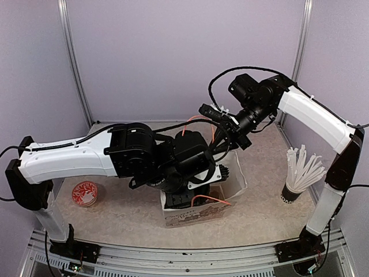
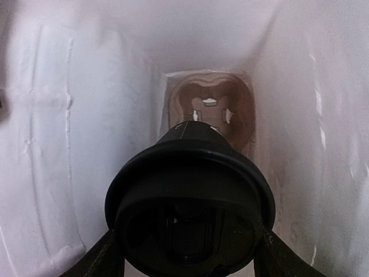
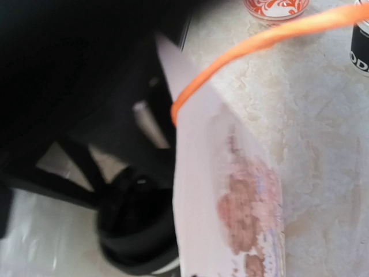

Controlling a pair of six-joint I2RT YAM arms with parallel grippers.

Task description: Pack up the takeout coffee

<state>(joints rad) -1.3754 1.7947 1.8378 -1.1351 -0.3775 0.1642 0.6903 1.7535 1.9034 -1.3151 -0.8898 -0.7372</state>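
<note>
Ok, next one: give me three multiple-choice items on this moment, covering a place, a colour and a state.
1. Where is the black lidded cup?
A) inside the white bag
B) on the table beside the bag
C) on a shelf above the bag

2. What colour are the bag's handles?
A) blue
B) orange
C) green

3. What are the left fingers doing?
A) spread open, holding nothing
B) pinching a handle
C) holding the cup at its lid

Answers: 1 A, since white bag walls surround the cup in the left wrist view. 2 B, since an orange loop crosses the right wrist view. 3 C, since a finger sits at either side of the lid.
</note>
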